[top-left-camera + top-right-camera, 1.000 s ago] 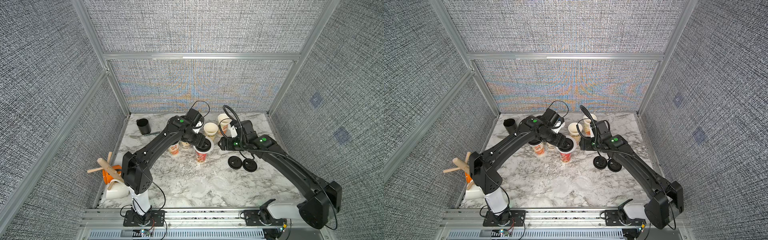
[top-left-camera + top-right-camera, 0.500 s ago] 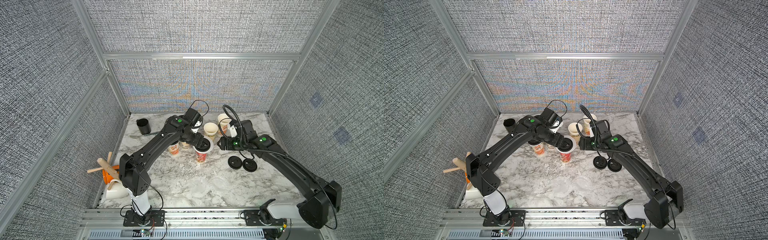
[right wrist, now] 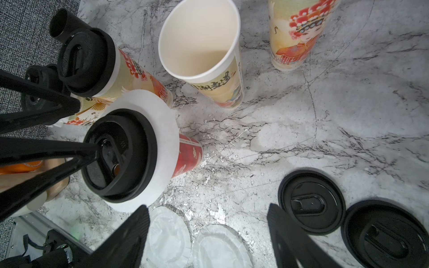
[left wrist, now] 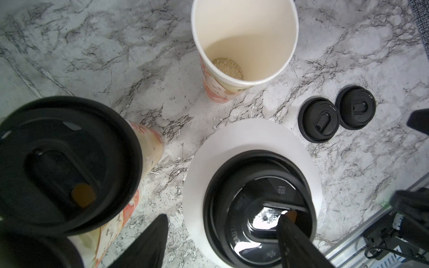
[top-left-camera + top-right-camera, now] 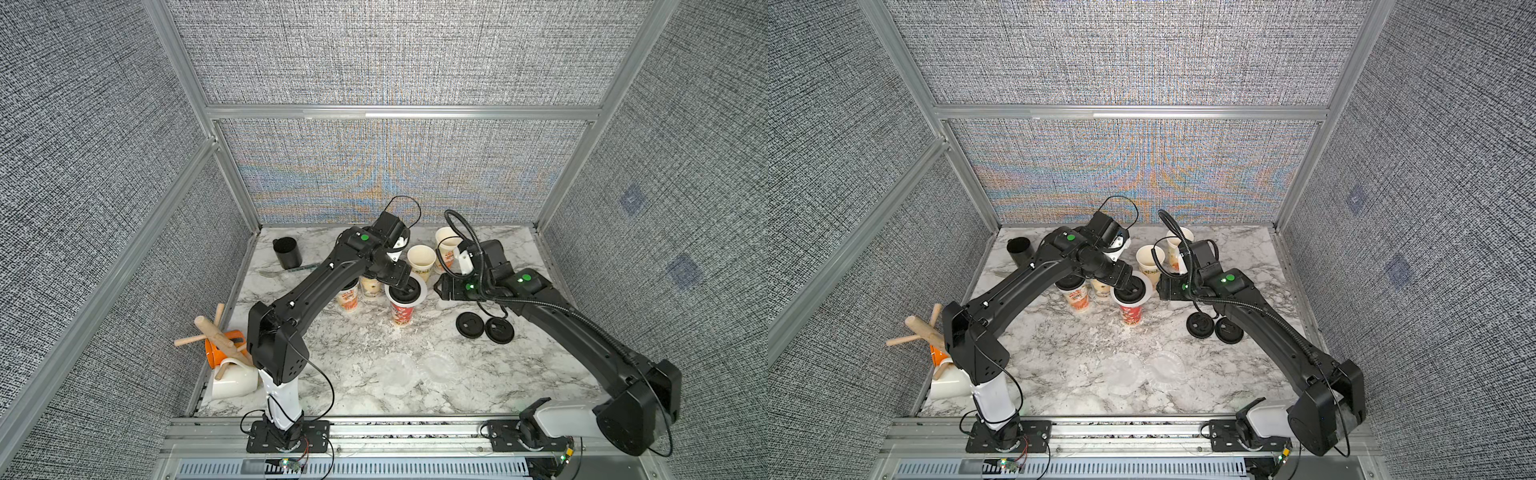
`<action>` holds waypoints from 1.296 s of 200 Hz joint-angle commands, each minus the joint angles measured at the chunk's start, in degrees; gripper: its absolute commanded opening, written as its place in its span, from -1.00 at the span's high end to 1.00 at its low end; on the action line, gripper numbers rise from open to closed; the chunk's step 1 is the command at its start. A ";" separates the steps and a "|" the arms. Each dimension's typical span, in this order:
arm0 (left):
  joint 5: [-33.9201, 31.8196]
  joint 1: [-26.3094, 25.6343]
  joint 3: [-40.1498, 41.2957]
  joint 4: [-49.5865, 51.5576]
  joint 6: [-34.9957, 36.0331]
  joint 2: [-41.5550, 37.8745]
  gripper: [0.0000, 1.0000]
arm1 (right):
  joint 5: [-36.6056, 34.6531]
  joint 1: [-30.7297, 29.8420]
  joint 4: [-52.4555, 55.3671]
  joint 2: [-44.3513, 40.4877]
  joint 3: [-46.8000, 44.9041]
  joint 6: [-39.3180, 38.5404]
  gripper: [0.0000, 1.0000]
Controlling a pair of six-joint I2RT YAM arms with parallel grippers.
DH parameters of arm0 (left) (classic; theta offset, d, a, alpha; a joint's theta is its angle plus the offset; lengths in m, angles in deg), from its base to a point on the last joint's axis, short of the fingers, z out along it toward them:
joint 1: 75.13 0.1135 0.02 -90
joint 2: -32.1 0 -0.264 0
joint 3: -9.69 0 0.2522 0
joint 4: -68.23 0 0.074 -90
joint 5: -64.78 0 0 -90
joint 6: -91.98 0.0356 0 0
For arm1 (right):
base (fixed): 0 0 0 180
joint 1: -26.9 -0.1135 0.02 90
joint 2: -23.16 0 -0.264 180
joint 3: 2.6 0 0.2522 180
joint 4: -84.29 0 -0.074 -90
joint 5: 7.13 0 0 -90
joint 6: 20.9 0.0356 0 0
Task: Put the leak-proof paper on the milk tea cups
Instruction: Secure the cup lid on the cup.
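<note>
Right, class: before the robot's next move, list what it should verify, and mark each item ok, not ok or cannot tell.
1. Right gripper open and empty: ok.
2. Left gripper clear of the red cup: not ok, one fingertip appears to rest on its black lid.
3. Paper sheet under that lid: ok, it rings the rim.
4. Open cup and back cup covered with paper: not ok, both bare.
5. Spare paper sheets available: ok, two lie flat on the table.
6. Paper under the other lidded cup: cannot tell.
</note>
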 commanded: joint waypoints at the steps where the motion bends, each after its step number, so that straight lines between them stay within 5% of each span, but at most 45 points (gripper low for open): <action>1: 0.03 0.01 -0.47 -0.40 0.36 0.40 -0.51 | 0.02 -0.02 -1.26 -0.12 -0.01 -0.23 -0.65; 259: -1.22 -0.02 3.78 1.71 0.85 -0.81 -0.47 | 0.71 -0.45 -1.29 0.81 0.51 -0.49 -0.63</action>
